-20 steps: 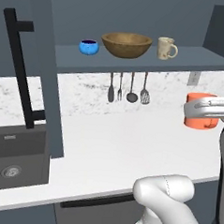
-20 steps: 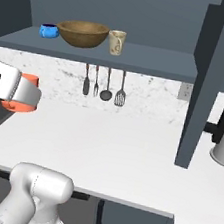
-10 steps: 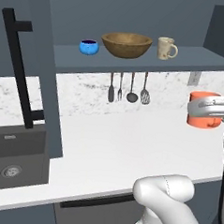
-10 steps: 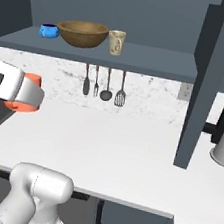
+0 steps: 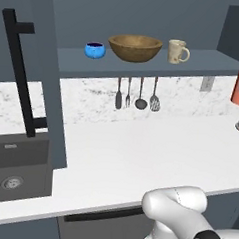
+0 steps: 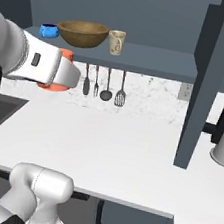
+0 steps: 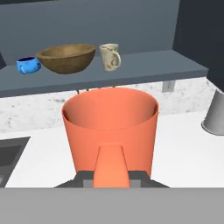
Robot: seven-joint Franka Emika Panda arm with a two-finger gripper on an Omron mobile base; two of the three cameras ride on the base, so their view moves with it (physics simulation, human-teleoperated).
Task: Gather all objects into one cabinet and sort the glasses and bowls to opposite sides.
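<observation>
Orange-red, the cup point(image 7: 110, 127) is gripped upright by the pincer point(image 7: 111, 175), held in the air above the white worktop point(image 6: 123, 151) and below shelf level. On the open cabinet shelf point(image 5: 205, 64) above, three things are lined up: the blue mug point(image 5: 94, 50) at the left, the wooden bowl point(image 5: 135, 47) just beside it, and the mug point(image 5: 177, 51) to the right. Utensils point(image 5: 136, 94) are hung under the shelf. The cabinet door point(image 5: 44, 72) is swung open.

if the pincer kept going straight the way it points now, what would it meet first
Probably the cabinet shelf's front edge, near the beige mug; depth is unclear. The pincer is shut on the orange-red cup.
</observation>
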